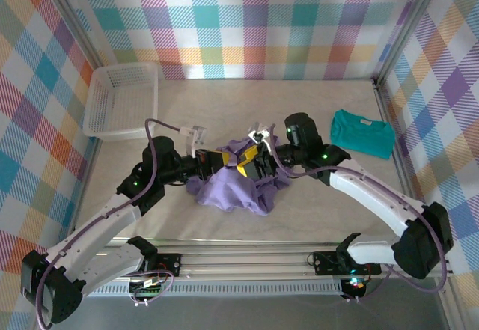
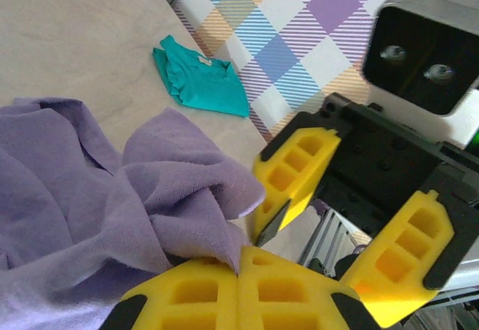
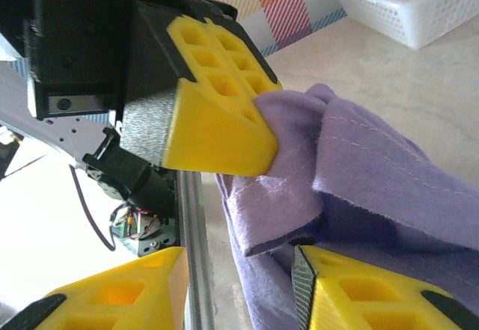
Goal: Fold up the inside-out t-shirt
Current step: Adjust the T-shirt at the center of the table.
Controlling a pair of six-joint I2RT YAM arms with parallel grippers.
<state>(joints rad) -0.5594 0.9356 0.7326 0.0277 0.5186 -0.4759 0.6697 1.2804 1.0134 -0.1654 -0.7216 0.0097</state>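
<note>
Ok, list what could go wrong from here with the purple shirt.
The crumpled lavender cotton t-shirt is pinched only at a small fold by the shut left jaws; pulling may slip it free. The open right jaws sit very near the left ones, so they could collide or catch several layers.

Bright, even light, soft shadows, slightly blurred wrist views.

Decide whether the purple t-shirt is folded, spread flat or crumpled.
Crumpled, not folded. The purple t-shirt hangs rumpled from the left gripper above the table, its cloth bunched in loose ridges with no flat, squared layers.
</note>
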